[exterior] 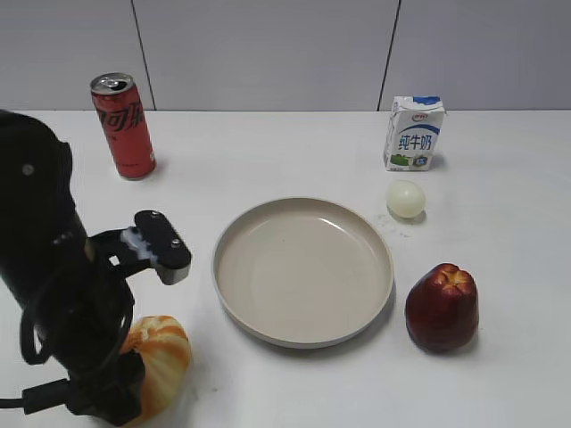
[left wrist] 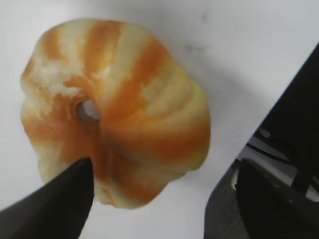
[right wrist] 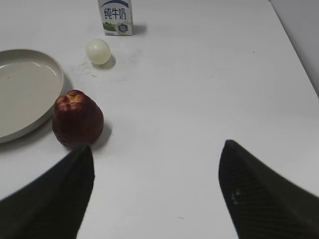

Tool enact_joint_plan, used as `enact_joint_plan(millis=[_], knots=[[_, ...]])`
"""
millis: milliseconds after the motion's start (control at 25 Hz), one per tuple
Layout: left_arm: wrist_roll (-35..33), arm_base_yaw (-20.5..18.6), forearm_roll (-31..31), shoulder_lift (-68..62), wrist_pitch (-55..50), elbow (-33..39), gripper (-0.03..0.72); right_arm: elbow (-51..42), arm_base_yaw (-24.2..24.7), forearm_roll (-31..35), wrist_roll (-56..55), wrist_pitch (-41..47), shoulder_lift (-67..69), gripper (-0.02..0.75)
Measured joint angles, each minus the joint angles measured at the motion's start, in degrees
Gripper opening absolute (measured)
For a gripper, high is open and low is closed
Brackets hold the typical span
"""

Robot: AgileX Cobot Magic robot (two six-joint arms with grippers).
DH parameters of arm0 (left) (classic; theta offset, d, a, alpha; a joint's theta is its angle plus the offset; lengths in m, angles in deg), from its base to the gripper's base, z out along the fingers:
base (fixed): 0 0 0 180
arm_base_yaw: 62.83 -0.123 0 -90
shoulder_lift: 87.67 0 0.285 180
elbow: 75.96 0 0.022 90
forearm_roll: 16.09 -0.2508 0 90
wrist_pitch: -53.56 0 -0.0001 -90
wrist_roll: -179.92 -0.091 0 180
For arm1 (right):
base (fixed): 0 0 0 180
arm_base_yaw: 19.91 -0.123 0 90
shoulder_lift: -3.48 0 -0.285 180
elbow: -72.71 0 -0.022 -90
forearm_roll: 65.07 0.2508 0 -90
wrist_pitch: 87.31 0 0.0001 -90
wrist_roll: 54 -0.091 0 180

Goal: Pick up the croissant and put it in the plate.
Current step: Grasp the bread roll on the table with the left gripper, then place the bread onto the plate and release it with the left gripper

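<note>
The croissant is a lumpy bun with orange and pale yellow stripes. It lies on the white table at the front left, to the left of the plate. In the left wrist view the croissant takes up the left and middle of the frame. My left gripper is open around it: one finger is right at its lower left side, and the other stands apart from it on the right. The beige plate sits empty mid-table and also shows in the right wrist view. My right gripper is open and empty above bare table.
A dark red apple stands right of the plate. A pale egg and a milk carton are behind the apple. A red cola can stands at the back left. My left arm hides part of the front left corner.
</note>
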Motion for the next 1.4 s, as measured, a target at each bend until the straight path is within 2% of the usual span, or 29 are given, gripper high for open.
enact_joint_plan(millis=[440,560,720,840,880,1120,1400], knots=[[0.00,0.00,-0.22,-8.08,4.08,-0.91,0.659,0.00,0.00,0.00,-0.02,0.00,0.00,0.588],[0.05,0.00,-0.54,-8.46,3.66,-1.20,0.613,0.00,0.00,0.00,-0.02,0.00,0.00,0.588],[0.05,-0.06,-1.74,-8.94,2.18,-2.59,0.440,0.00,0.00,0.00,-0.02,0.00,0.00,0.588],[-0.01,-0.10,-2.77,-9.63,-1.07,-4.96,0.248,0.00,0.00,0.00,-0.02,0.00,0.00,0.588],[-0.01,-0.10,-2.71,-9.83,-2.31,-5.89,0.230,0.00,0.00,0.00,-0.02,0.00,0.00,0.588],[-0.01,-0.10,-3.39,-8.34,-10.15,-14.55,0.230,0.00,0.00,0.00,-0.02,0.00,0.00,0.588],[-0.01,-0.10,-8.97,-4.52,-12.93,-26.29,0.230,0.00,0.00,0.00,-0.03,0.00,0.00,0.588]])
